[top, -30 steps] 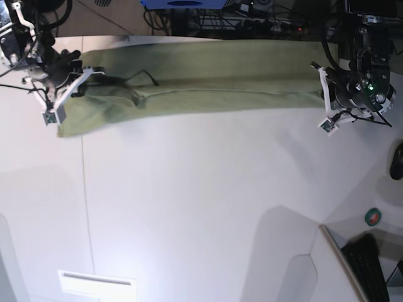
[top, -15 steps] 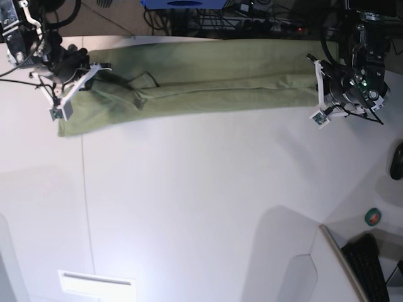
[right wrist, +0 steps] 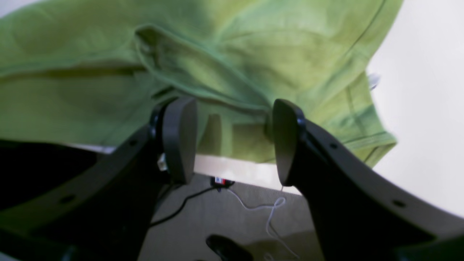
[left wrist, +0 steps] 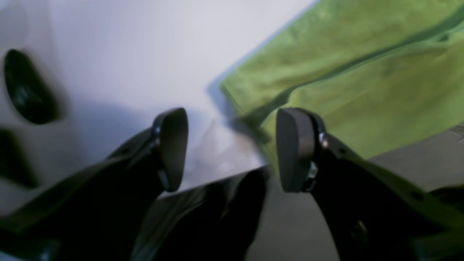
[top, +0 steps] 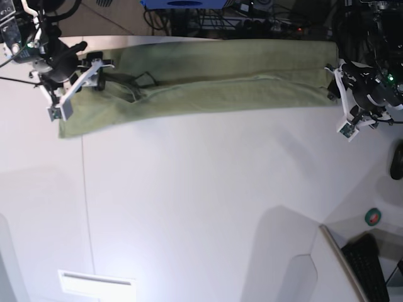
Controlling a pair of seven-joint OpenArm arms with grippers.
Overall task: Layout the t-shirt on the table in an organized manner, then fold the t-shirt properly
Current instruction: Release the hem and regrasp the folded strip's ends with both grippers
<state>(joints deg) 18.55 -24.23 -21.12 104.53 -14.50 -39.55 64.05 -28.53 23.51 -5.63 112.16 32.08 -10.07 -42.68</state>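
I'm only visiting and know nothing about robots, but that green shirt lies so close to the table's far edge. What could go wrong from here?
1. The t-shirt lies as a long band along the table's far edge; in the left wrist view its cloth reaches the rim, so it might slip off.
2. Both pairs of fingers, left and right, stand open with nothing between them, so nothing restrains the cloth.
3. The sleeve end is bunched, so a later fold may come out uneven.

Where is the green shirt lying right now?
In the base view the t-shirt lies stretched along the table's far edge, between the two grippers.
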